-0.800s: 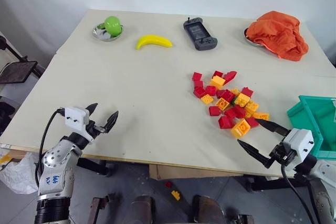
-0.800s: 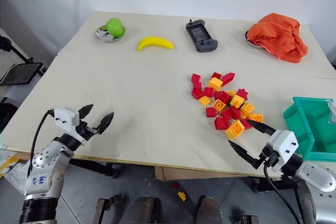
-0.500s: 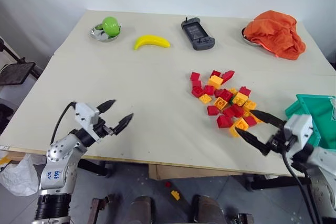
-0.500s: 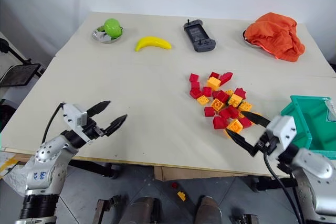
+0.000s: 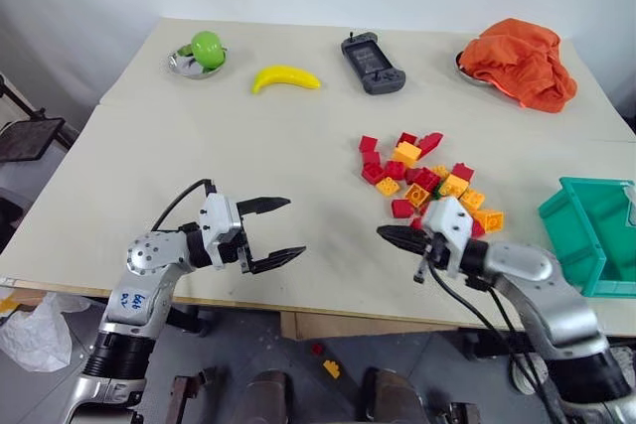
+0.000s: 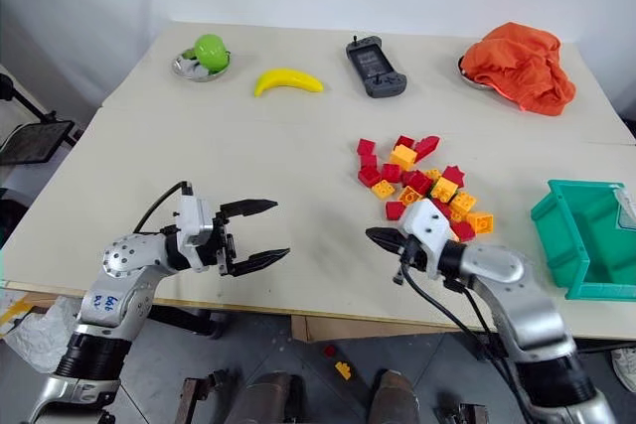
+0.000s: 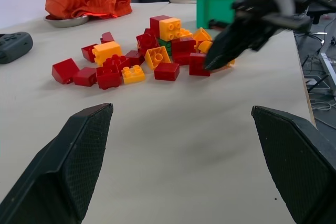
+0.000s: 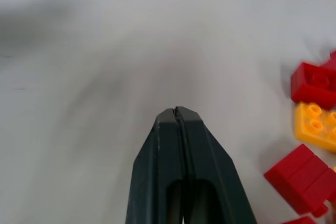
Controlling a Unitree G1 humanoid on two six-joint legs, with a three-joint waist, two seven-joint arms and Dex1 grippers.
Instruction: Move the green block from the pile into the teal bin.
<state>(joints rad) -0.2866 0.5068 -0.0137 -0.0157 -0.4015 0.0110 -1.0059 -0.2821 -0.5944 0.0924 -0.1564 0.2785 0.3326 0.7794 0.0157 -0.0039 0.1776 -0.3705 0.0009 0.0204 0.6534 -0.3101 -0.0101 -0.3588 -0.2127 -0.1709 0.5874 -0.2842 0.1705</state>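
Left gripper hangs spread wide over bare table, idle. Right gripper is pinched together, empty, at the pile's seven o'clock. The green block sits buried mid-pile; spread the fingers, approach from above. Teal bin waits at three o'clock

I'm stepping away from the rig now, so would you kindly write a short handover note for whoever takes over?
Left claw: open, empty, over bare table.
Right claw: shut, empty, beside the pile, pointing away from it.
Green block: still in the pile, half hidden among red and orange bricks.
Teal bin: at the table's right edge.
Done: nothing yet.
Left: pick the green block and drop it in the bin.
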